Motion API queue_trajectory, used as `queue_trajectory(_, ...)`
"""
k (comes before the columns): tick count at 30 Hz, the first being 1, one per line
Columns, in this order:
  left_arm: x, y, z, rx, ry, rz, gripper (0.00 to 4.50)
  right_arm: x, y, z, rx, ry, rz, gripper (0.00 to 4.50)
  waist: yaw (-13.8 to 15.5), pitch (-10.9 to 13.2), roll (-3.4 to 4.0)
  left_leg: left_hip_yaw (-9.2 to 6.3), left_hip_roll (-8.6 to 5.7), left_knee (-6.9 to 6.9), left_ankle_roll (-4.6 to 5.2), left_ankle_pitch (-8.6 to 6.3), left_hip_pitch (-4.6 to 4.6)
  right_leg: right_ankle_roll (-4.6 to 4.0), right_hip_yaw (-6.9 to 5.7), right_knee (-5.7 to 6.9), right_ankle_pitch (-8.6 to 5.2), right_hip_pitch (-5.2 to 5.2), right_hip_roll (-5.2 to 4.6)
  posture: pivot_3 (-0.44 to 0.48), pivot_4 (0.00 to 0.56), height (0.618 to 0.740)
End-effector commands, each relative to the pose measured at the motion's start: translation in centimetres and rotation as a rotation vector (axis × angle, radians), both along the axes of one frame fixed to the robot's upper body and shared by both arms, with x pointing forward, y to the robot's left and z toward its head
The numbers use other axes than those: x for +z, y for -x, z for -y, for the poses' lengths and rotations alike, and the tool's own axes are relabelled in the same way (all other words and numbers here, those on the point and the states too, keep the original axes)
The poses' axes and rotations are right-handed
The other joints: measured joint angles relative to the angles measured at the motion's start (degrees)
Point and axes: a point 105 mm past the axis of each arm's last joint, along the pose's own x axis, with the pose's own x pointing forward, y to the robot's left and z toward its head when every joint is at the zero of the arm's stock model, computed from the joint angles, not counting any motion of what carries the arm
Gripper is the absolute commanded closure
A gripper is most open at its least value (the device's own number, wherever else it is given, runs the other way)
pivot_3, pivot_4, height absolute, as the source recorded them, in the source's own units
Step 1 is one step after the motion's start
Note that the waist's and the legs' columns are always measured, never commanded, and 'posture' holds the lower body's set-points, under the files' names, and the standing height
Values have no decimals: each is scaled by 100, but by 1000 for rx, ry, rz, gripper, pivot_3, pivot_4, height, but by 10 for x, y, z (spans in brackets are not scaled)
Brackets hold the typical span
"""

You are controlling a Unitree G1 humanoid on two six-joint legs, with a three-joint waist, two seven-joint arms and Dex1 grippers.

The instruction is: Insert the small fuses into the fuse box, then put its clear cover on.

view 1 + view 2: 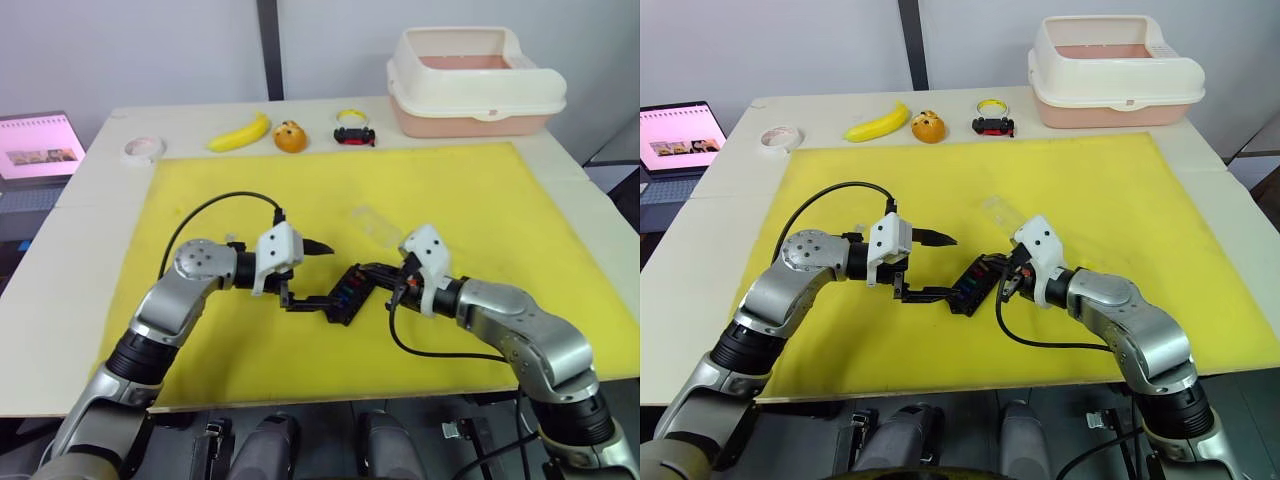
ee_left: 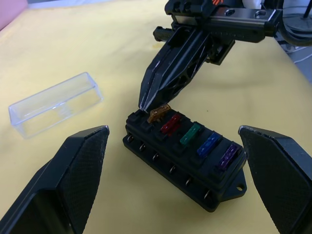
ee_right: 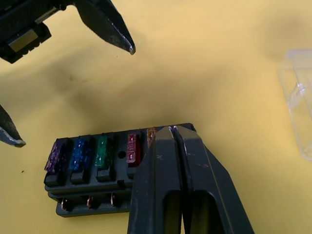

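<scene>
Fuse box (image 2: 185,156) beyond left jaws.

A pale table (image 1: 700,290) carries a yellow mat (image 1: 1140,220) over most of its top. Along the far edge lie a tape roll (image 1: 781,137), banana (image 1: 878,124), small orange object (image 1: 928,127), toy car (image 1: 994,125) and a cream bin (image 1: 1112,70).
</scene>
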Motion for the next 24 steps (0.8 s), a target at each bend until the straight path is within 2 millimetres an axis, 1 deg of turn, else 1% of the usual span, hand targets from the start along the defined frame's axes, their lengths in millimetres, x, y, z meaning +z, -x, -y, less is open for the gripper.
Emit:
queue_trajectory(1, 12, 0, 1, -16, 10, 54, 0, 8, 0, -4, 15, -6, 37, 4442, -1, 0, 0, 0, 0, 0, 0, 0, 0, 0, 0, 0, 0, 0, 0, 0, 150, 740)
queue_trajectory(6, 12, 0, 1, -16, 10, 52, 0, 14, -3, -2, 6, 4, 59, 4442, -1, 0, 0, 0, 0, 0, 0, 0, 0, 0, 0, 0, 0, 0, 0, 0, 150, 740)
queue_trajectory(9, 12, 1, 2, -19, 12, 51, 0, 23, -4, 2, 0, 2, 84, 4442, 3, 0, 0, 0, 0, 1, 0, 0, 0, 0, 0, 0, 0, 0, 0, 0, 150, 740)
queue_trajectory(14, 12, 2, 4, -23, 14, 52, 0, 33, 4, -3, 42, -16, 101, 4442, 2, 0, 0, -1, 0, 1, 0, 0, 0, 0, 0, 1, 0, 0, 0, 0, 150, 740)
queue_trajectory(18, 12, 2, 5, -25, 15, 54, 0, 33, 8, -9, 59, -25, 100, 4442, 1, 0, 0, -1, 0, 1, 0, 0, 0, 0, 0, 1, 0, 0, 0, 0, 150, 740)
queue_trajectory(24, 12, 1, 4, -24, 14, 58, 0, 28, 9, -13, 69, -21, 87, 4442, 0, 0, 0, -1, 0, 2, 0, 0, 0, 0, 0, 1, 0, 0, 0, 0, 150, 740)
